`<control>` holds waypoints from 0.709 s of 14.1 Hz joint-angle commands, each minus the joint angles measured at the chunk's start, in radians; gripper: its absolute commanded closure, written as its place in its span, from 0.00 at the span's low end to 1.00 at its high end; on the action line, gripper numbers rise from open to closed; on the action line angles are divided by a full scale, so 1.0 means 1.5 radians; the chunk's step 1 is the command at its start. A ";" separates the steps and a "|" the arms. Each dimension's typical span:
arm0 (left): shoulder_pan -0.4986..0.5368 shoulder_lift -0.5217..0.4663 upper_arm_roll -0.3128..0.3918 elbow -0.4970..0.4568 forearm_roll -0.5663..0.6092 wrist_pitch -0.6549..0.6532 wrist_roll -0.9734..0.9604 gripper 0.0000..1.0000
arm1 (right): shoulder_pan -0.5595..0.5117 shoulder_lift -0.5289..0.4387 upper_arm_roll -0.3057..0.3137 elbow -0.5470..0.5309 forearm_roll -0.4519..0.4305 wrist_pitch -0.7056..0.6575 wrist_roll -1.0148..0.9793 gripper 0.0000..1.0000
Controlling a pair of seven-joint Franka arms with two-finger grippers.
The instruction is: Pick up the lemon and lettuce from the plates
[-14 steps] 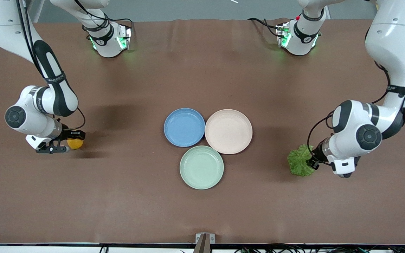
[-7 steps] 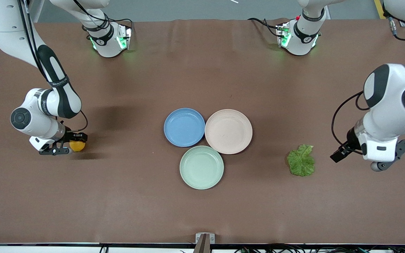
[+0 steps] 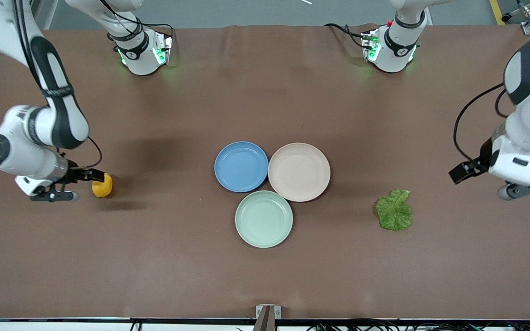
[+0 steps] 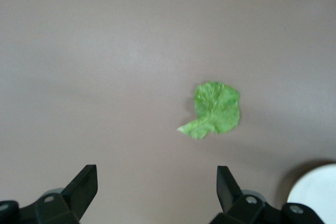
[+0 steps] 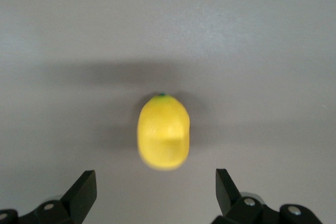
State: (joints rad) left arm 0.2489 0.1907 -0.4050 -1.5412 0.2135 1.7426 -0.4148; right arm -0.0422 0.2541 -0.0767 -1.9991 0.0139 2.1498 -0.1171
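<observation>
The lemon (image 3: 102,185) lies on the bare table toward the right arm's end, off the plates. My right gripper (image 3: 54,196) hangs open and empty beside and above it. In the right wrist view the lemon (image 5: 163,132) sits just ahead of the open right gripper (image 5: 155,172). The lettuce (image 3: 394,210) lies flat on the table toward the left arm's end. My left gripper (image 3: 529,185) is open and empty, raised well clear of it. The left wrist view shows the lettuce (image 4: 215,109) ahead of the open left gripper (image 4: 157,169). The blue plate (image 3: 241,166) and beige-pinkish plate (image 3: 298,171) are empty.
A pale mint-green plate (image 3: 263,219), also empty, touches the other two plates and lies nearer the front camera. The edge of the beige-pinkish plate (image 4: 317,192) shows in a corner of the left wrist view. Brown cloth covers the table.
The left gripper has lifted off the lettuce and drawn back toward its end of the table, leaving the leaf lying there. The right gripper has risen from the lemon.
</observation>
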 commanded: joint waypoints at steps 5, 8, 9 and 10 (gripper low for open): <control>-0.012 -0.096 0.047 0.027 -0.081 -0.132 0.144 0.00 | 0.067 -0.162 0.007 0.122 -0.002 -0.305 0.146 0.00; -0.085 -0.128 0.117 0.023 -0.082 -0.191 0.169 0.00 | 0.072 -0.157 0.006 0.251 -0.002 -0.404 0.145 0.00; -0.086 -0.137 0.120 0.021 -0.097 -0.200 0.172 0.00 | 0.069 -0.157 0.006 0.268 -0.003 -0.407 0.145 0.00; -0.087 -0.151 0.124 0.014 -0.120 -0.202 0.177 0.00 | 0.067 -0.157 0.004 0.281 -0.002 -0.406 0.144 0.00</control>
State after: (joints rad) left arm 0.1326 0.0074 -0.2408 -1.4966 0.0831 1.4585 -0.1779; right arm 0.0654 -0.0028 -0.0667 -1.6386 0.0140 1.5616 0.0884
